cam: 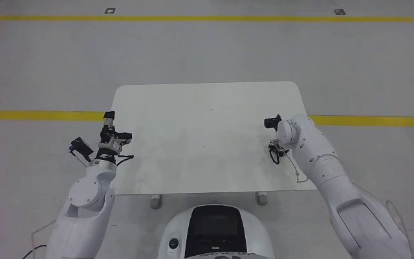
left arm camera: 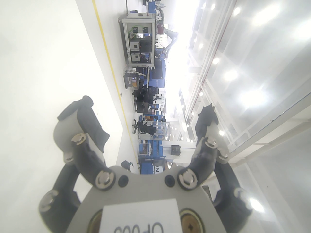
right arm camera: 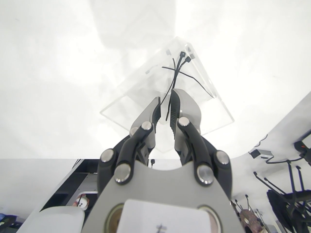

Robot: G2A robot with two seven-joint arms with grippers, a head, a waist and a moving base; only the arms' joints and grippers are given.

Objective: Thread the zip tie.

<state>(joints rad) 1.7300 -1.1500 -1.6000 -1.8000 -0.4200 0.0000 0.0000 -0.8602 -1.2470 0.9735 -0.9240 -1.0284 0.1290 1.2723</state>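
Right wrist view: claw [right arm camera: 165, 95] straddles zip tie [right arm camera: 177, 71].

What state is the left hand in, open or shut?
Open. In the left wrist view, the left hand has its fingers spread wide apart, with nothing held between them.

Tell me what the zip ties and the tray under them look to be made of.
Zip ties: black, matte, thin bending strips with small blocky heads, so probably nylon-type plastic. Tray: clear, glossy and rigid-looking, with the white table showing through it and its edges catching light. It is likely acrylic, though glass cannot be ruled out.
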